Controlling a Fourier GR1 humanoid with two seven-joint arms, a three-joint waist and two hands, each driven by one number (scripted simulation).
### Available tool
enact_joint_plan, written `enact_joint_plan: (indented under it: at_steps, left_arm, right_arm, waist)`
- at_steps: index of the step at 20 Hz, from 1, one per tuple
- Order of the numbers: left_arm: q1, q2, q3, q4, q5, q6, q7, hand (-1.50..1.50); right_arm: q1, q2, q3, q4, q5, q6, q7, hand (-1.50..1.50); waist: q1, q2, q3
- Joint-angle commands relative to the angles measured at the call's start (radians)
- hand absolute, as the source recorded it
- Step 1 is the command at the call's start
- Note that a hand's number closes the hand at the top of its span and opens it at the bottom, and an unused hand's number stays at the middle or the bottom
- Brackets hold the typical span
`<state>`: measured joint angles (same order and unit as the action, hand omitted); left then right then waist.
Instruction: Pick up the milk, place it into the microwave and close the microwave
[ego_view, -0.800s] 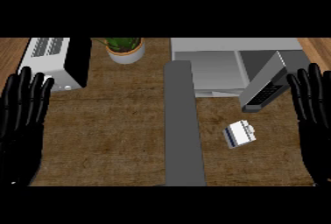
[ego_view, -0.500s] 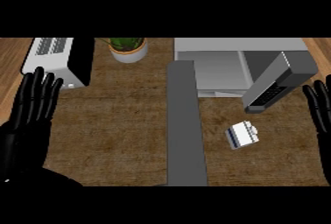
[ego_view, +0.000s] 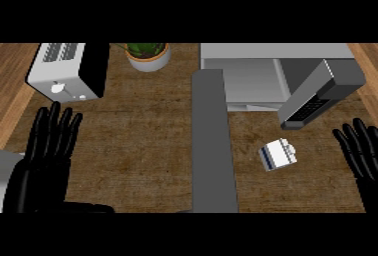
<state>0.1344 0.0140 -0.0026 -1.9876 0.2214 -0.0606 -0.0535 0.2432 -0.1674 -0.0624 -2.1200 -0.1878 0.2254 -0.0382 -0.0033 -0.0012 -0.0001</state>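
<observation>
Head view: boxy white milk (ego_view: 278, 154) on rough brown counter (ego_view: 140, 150); left hand (ego_view: 50, 137), right hand (ego_view: 359, 150) flat, fingers straight, empty.

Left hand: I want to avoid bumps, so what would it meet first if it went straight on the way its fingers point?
Probably the toaster. The left hand points up the view toward it, though height is unclear, so it might pass above.

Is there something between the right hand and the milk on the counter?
No, nothing visible. The right hand is open at the right edge, and only bare counter lies between it and the milk.
</observation>
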Motion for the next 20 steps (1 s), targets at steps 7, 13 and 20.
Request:
enact_joint_plan:
  at_steps: [7,13,20]
  left_arm:
    - [0.217,0.007,-0.016,-0.01,0.041,-0.109,-0.176,-1.5]
    - [0.257,0.02,-0.014,0.021,0.05,-0.149,-0.213,-1.5]
    - [0.305,-0.013,-0.075,-0.021,-0.012,-0.107,-0.24,-1.5]
  right_arm:
    - [0.067,0.076,0.024,0.114,0.111,0.018,-0.108,-1.5]
    - [0.03,0.085,0.004,0.253,0.095,0.056,-0.15,-1.5]
    - [-0.024,0.125,-0.02,0.531,0.219,-0.007,-0.378,-1.5]
  waist:
    - [0.006,0.0,0.0]
    - [0.007,0.001,0.0]
    - [0.007,0.001,0.0]
